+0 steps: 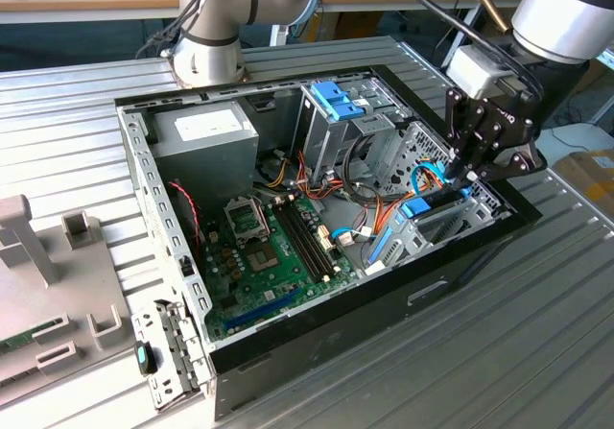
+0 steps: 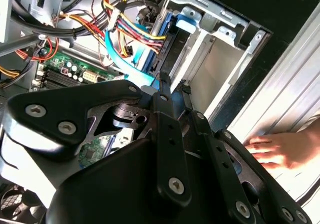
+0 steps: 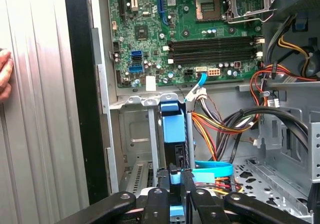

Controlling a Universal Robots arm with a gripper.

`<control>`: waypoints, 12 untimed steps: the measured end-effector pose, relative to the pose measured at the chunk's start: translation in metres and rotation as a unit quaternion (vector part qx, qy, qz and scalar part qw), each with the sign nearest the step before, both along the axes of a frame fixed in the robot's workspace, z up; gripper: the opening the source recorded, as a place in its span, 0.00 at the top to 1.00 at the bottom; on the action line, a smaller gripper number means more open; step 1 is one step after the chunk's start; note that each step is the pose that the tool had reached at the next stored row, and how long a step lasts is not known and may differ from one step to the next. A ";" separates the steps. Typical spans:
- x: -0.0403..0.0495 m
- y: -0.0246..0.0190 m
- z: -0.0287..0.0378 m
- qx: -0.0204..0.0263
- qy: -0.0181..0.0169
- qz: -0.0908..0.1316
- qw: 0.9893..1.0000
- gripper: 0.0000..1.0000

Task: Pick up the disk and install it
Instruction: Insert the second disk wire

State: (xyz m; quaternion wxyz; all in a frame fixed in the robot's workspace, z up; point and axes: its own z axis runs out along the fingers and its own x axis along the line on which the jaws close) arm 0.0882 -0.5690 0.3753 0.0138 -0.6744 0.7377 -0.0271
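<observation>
While the disk (image 3: 173,134) stood on edge in a bay of the lower drive cage (image 3: 135,134), its light-blue carrier faced up toward the hand (image 3: 175,184). In the first wrist view the two black fingers sat close on either side of the blue handle end, apparently clamped on it — though the contact itself was partly hidden. In the exterior view the hand (image 1: 467,175) hung over the same corner of the computer case (image 1: 317,347), with the disk (image 1: 422,208) just below it, near the case wall.

By the look of it, the disk would handle as a stiff, fairly heavy metal block; the plastic rail was the softer part and might flex or slip if pinched at a corner. The handle end looked like the sound place to grip, squarely, keeping the drive aligned with the bay's rails.

Beyond the cage lay the green motherboard (image 3: 200,33) and a tangle of coloured cables (image 3: 225,124). A person's hand (image 2: 282,151) rested on the ribbed metal table (image 1: 537,333) beside the case.
</observation>
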 end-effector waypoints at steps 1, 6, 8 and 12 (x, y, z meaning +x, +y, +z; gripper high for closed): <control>-0.0011 -0.0001 -0.0002 0.000 0.000 0.000 1.000 0.76; -0.0017 -0.0008 -0.0067 0.000 0.000 0.000 1.000 0.76; -0.0017 -0.0010 -0.0098 0.000 0.001 0.000 1.000 0.76; -0.0017 -0.0010 -0.0102 0.000 0.001 0.000 1.000 0.76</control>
